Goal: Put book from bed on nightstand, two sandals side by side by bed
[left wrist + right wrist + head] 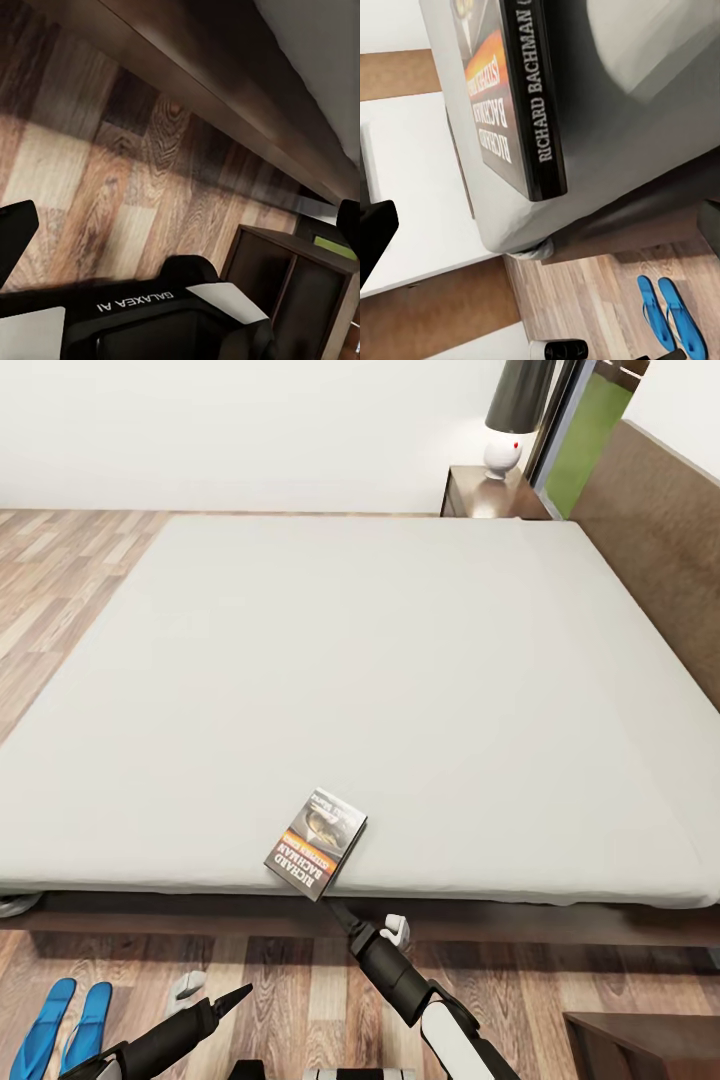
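Head view, right gripper (338, 908): reaches up to the near edge of the bed (350, 660), its tip just below the book (316, 843). The fingers have not closed on the book.

Right wrist view, book (506, 97): lies flat on the mattress at its near edge, spine lettered "Richard Bachman" facing the camera. Two dark fingers show at opposite frame edges, well apart from the spine, which suggests the jaws are spread wide, with the book not grasped.

Reason for approach: judged, the book's corner overhangs the mattress edge slightly, so a low reach from the floor side gives the fingers an edge to take.

Left gripper (215, 1005): hangs low over the wood floor (300, 1000), holding nothing. Its fingers (16, 236) sit at opposite edges of the left wrist view, so it is released and wide. Judged parked clear of the right arm's work.

Sandals (65, 1025): both blue, lying close and parallel on the floor near the bed frame, beside the left arm. This part appears already satisfied.

Nightstand (490, 495): stands at the far side of the bed by the headboard (660, 530), carrying a lamp (510, 420). A second dark cabinet corner (640, 1040) sits near the robot's right; judged the closer destination.
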Motion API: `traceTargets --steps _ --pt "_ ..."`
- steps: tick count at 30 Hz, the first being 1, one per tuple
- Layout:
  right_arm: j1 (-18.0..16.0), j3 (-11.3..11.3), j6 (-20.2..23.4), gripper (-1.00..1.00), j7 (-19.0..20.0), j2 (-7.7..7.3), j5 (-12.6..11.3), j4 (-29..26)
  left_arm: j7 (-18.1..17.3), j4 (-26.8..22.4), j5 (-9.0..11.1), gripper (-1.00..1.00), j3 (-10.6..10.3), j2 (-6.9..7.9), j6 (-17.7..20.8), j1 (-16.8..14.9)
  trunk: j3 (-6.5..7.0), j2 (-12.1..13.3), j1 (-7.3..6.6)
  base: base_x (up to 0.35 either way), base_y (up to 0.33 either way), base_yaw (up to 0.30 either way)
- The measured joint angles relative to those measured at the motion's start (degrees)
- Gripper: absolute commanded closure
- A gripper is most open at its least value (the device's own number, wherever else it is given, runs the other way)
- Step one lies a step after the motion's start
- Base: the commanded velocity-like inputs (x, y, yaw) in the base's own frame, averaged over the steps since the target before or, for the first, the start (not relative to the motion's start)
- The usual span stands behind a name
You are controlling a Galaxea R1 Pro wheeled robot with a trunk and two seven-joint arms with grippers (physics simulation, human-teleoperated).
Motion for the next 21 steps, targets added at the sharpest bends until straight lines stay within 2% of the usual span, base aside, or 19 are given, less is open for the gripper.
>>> traceTargets --steps 8,15,21 --pt "0.00 0.03 -0.03 -1.00 0.00 0.00 0.00 0.00 0.02 0.00 -0.02 -1.00 0.01 0.00 -0.01 0.00 0.00 0.00 0.00 0.011 0.098 0.000" --pt "0.00 0.00 0.00 -1.00 0.00 0.00 0.00 0.00 0.00 0.00 0.00 -1.00 -0.01 0.00 -0.06 0.00 0.00 0.00 0.00 0.004 0.022 0.000" --pt "0.00 -0.01 -0.01 -1.00 0.00 0.00 0.00 0.00 0.04 0.00 -0.01 -1.00 0.00 0.00 -0.07 0.00 0.00 0.00 -0.01 0.087 0.083 0.000"
